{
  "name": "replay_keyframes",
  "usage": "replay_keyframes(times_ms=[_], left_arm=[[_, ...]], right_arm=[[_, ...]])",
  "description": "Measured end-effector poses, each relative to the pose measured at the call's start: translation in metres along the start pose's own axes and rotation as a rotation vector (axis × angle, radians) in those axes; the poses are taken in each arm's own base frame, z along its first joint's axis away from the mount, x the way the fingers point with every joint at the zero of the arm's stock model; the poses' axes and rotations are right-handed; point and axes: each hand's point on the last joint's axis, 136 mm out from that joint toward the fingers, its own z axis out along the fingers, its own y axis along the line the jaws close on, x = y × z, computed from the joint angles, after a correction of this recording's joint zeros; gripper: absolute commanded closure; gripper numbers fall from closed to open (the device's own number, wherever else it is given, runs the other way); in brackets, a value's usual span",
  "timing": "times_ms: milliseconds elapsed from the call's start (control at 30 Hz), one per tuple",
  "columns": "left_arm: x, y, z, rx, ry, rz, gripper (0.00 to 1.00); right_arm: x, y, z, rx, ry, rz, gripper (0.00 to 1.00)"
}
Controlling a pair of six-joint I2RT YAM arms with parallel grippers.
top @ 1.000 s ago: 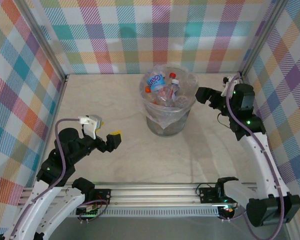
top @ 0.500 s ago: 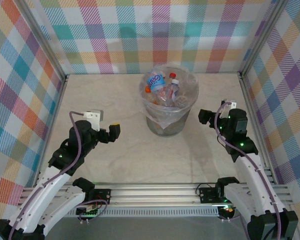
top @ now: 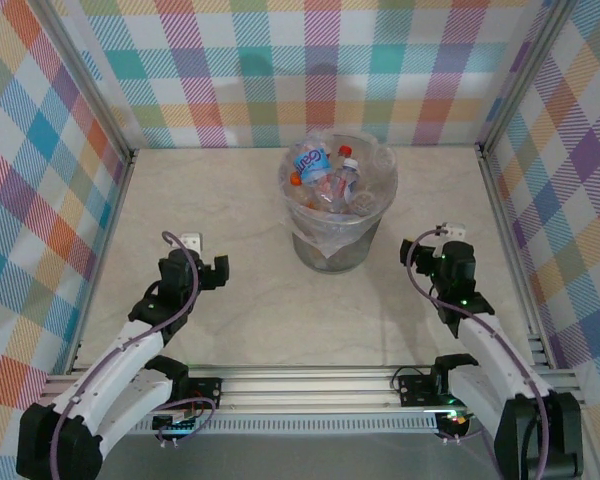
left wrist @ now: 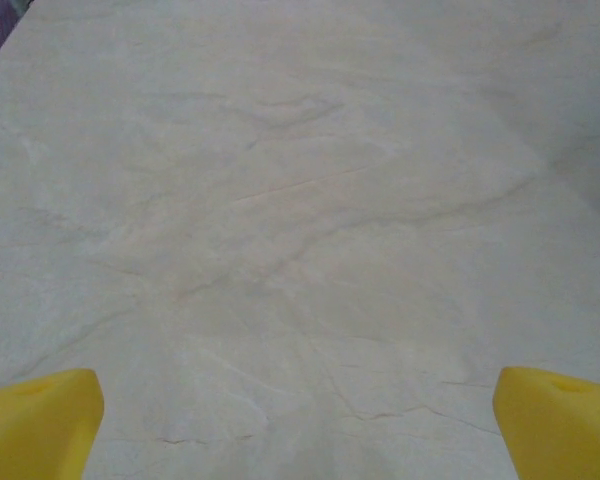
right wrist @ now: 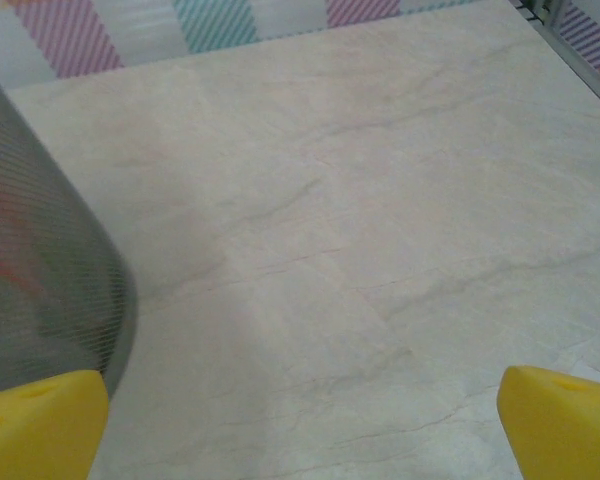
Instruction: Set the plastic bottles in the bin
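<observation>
Bottles [top: 323, 178] partly hidden inside bin [top: 330, 255]; left jaws, right jaws wide apart, empty.

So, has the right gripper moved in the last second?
Yes. The right gripper came back toward the near edge, from beside the rim of the bin to beside its base.

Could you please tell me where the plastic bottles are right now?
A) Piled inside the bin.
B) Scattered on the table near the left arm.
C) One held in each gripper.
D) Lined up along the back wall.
A: the plastic bottles sit heaped inside the bin, and the left gripper and right gripper are open with nothing between their fingers.
</observation>
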Motion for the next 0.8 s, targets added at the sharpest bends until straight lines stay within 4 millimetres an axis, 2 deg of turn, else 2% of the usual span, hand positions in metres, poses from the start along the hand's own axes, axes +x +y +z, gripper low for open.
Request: replay_keyframes(times_ms=[167, 233, 400, 567, 733, 800], left_arm=[[0.013, 0.014, 0.017, -0.047, -0.019, -0.011, 0.0], [0.014, 0.02, 0.025, -0.068, -0.03, -0.019, 0.0], [0.017, 0.024, 0.039, -0.086, -0.056, -0.005, 0.0], [0.015, 0.019, 0.053, -0.072, -0.075, 0.022, 0.0], [0.012, 0.011, 0.064, -0.034, -0.095, 0.047, 0.0], [0.011, 0.01, 0.068, -0.029, -0.101, 0.049, 0.0]], right_arm=[[0.028, -0.01, 0.024, 0.046, 0.024, -0.027, 0.0], [0.033, -0.012, 0.033, 0.058, 0.021, -0.04, 0.0], [0.032, -0.011, 0.048, 0.059, -0.001, -0.072, 0.0], [0.02, -0.005, 0.06, 0.04, -0.054, -0.12, 0.0], [0.026, -0.003, 0.075, 0.014, -0.044, -0.14, 0.0], [0.023, -0.007, 0.079, 0.006, -0.044, -0.124, 0.0]])
